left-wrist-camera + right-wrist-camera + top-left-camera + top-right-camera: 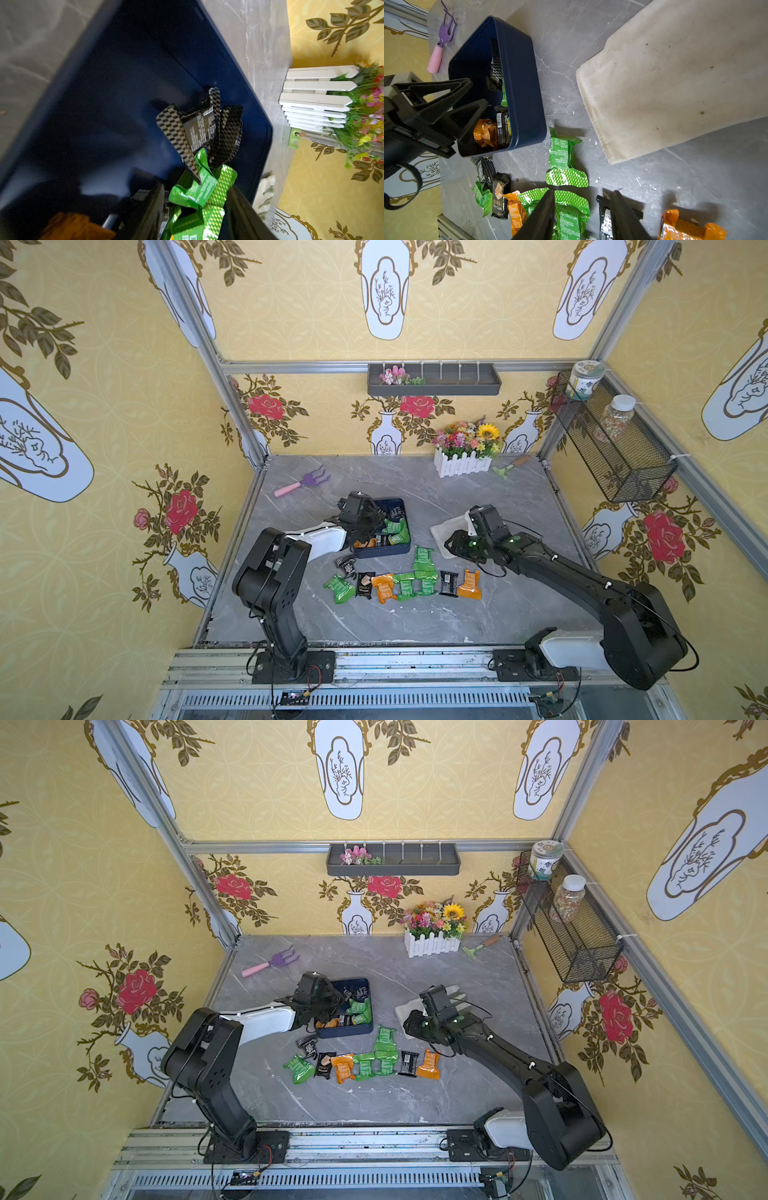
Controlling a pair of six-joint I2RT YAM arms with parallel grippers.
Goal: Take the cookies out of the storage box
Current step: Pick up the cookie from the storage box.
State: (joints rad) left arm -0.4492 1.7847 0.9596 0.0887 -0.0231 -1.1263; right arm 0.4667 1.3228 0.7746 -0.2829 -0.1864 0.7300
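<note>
Near the box (pixel 382 552), cookies (pixel 405 585) are lying out; more are waiting inside, my spread left pincer (pixel 478 94) straddling a green cookie (pixel 199 193); right pincer (pixel 582 193) gaping empty.

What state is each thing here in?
storage box: open-topped, some cookies inside.
cookies: several lying out on table.
left claw: open, tips in box.
right claw: open, empty, above table.
beige cloth: flat on table.
</note>
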